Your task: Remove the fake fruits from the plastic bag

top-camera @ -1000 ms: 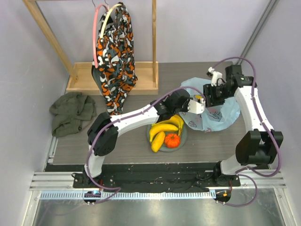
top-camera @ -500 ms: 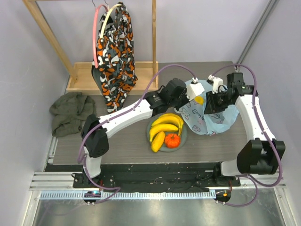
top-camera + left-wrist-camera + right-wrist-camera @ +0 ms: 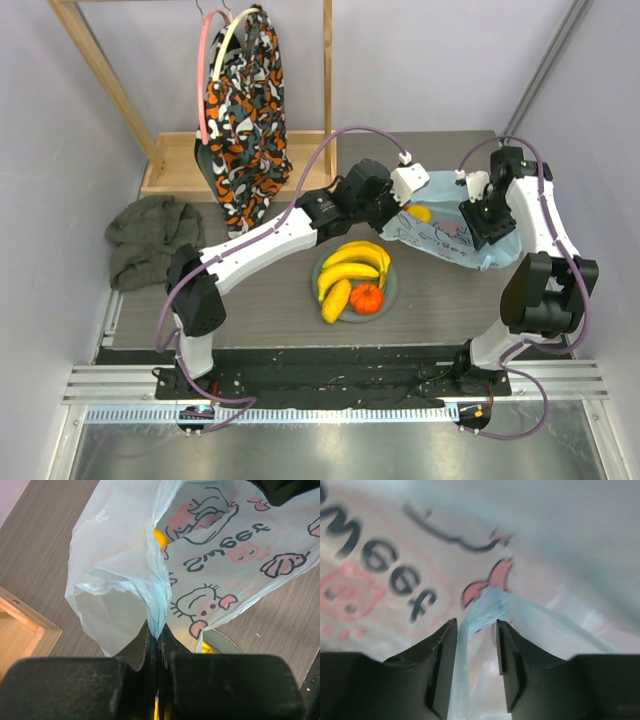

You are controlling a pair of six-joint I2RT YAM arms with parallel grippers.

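A grey plate is sitting on the table nearest the arm bases. It is carrying a yellow banana bunch, with a single yellow-orange long fruit lying at its 7 o'clock and a small ribbed orange fruit resting at its 5 o'clock, touching the bunch.

From the plate, the plastic bag is lying at about 2 o'clock, between the two arms, its pink cartoon print facing up. The left gripper is reaching in from 9 o'clock of the bag; its claw is pressing fully together on a gathered fold of the bag's edge, and the film is fanning out above the fingertips. The right gripper is working at the bag's 3 o'clock side; its claw is standing partway apart with a blue strip of the bag passing loosely by the fingers, so it is not pinching the bag.

A yellow fruit is showing inside the bag near its 10 o'clock edge, just beyond the left claw.

Farther off, a green garment is lying crumpled at the table's 9 o'clock edge. At 11 o'clock a patterned cloth is hanging from a wooden rack.
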